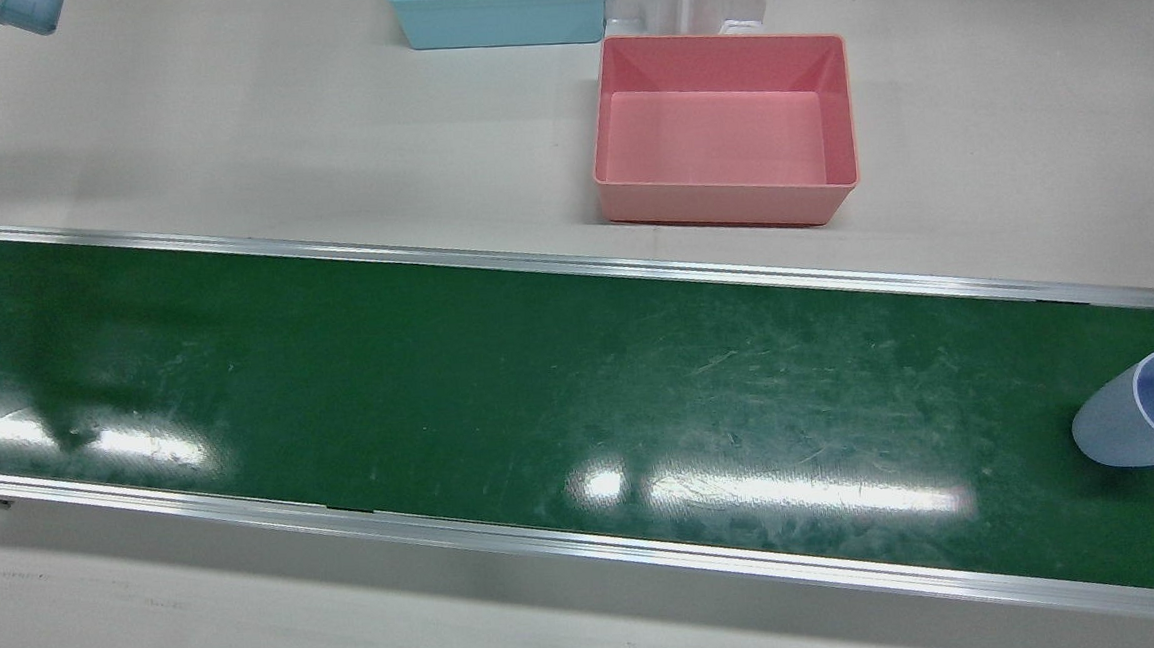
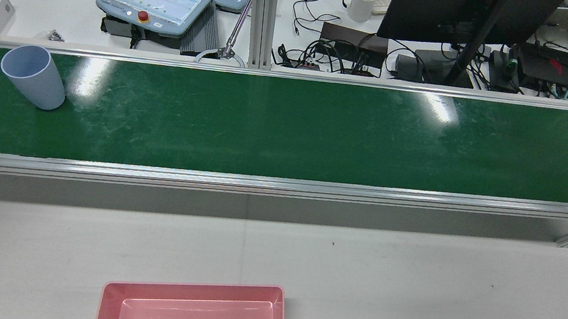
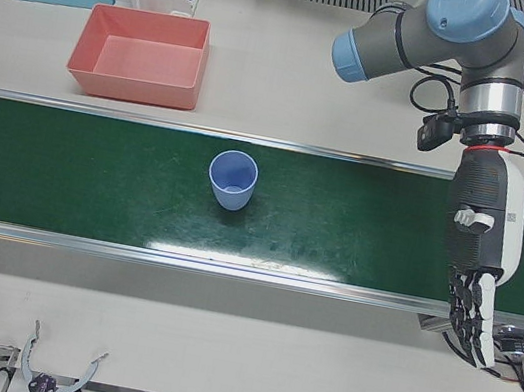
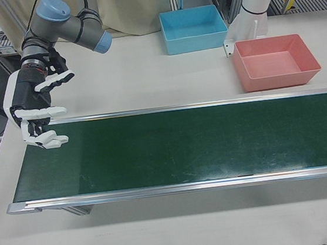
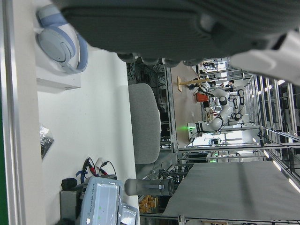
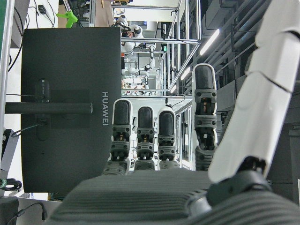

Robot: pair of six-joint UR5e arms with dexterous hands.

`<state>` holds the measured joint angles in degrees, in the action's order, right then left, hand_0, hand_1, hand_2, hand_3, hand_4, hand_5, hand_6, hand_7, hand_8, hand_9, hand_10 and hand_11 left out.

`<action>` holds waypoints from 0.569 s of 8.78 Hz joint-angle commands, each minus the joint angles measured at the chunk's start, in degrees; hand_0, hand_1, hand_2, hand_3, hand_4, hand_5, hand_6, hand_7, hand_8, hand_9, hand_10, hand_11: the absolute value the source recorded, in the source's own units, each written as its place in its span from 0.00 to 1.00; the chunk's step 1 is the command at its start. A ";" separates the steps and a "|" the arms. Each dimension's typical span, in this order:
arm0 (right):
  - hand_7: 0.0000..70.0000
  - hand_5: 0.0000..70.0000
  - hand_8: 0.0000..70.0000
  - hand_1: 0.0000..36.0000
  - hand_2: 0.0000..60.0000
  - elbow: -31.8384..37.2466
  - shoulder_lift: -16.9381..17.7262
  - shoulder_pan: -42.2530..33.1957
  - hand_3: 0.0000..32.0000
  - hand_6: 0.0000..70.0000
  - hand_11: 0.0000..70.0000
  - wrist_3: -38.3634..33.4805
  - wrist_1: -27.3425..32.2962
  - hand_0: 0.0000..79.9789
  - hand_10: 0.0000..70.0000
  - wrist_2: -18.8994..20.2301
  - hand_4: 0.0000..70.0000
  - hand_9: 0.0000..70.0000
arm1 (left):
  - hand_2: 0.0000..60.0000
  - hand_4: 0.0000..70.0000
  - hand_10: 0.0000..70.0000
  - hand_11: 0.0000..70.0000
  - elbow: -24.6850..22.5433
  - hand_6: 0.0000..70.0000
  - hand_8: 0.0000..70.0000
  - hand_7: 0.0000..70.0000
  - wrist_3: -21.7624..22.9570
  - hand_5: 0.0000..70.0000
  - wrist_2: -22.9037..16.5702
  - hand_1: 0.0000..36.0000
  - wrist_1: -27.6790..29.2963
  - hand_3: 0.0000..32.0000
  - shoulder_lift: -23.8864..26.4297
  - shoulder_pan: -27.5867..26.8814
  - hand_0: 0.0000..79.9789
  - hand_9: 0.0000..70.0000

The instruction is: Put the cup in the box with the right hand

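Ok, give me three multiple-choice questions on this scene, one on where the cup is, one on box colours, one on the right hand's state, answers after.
1. Where is the pale blue plastic cup?
A. On the green conveyor belt
B. Inside the pink rectangular box
C. In the right hand

2. What colours are the two boxes?
A. Both pink
B. Pink and light blue
C. Green and white

3. How is the right hand?
A. Shut on the cup
B. Open, holding nothing
C. Resting inside a box

Answers: 1 A, it stands upright on the belt; 2 B, the light blue box sits beside the pink one; 3 B, fingers apart over the belt's end.
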<state>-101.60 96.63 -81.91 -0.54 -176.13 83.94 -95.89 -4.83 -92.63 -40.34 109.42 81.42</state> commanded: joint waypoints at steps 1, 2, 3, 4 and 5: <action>0.80 0.09 0.31 0.38 0.08 0.00 -0.03 0.00 0.00 0.22 0.54 -0.07 0.00 0.66 0.37 0.00 0.98 0.50 | 0.00 0.00 0.00 0.00 0.00 0.00 0.00 0.00 0.00 0.00 0.00 0.00 0.00 0.00 0.00 0.06 0.00 0.00; 0.80 0.09 0.31 0.38 0.08 0.00 -0.03 0.00 0.00 0.22 0.54 -0.07 0.09 0.66 0.37 0.00 0.99 0.50 | 0.00 0.00 0.00 0.00 0.00 0.00 0.00 0.00 0.00 0.00 0.08 0.00 0.00 0.00 0.00 -0.03 0.00 0.00; 0.79 0.09 0.30 0.39 0.08 -0.09 -0.03 0.00 0.00 0.22 0.53 -0.07 0.00 0.66 0.36 0.00 0.97 0.49 | 0.00 0.00 0.00 0.00 0.00 0.00 0.00 0.00 0.00 0.00 0.00 0.00 0.09 0.00 0.00 0.06 0.00 0.00; 0.79 0.09 0.30 0.39 0.08 -0.09 0.05 0.00 0.00 0.21 0.51 -0.07 0.09 0.66 0.35 0.00 0.96 0.48 | 0.00 0.00 0.00 0.00 0.00 0.00 0.00 0.00 0.00 0.00 0.00 0.00 0.09 0.00 0.00 -0.03 0.00 0.00; 0.78 0.09 0.29 0.40 0.09 -0.17 -0.03 -0.09 0.00 0.21 0.49 -0.07 0.09 0.66 0.34 0.00 0.96 0.47 | 0.00 0.00 0.00 0.00 0.00 0.00 0.00 0.00 0.00 0.00 0.08 0.00 0.00 0.00 0.00 -0.03 0.00 0.00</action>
<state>-101.66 96.62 -81.91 -0.61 -176.09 83.93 -95.89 -4.84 -92.62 -40.28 109.42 81.42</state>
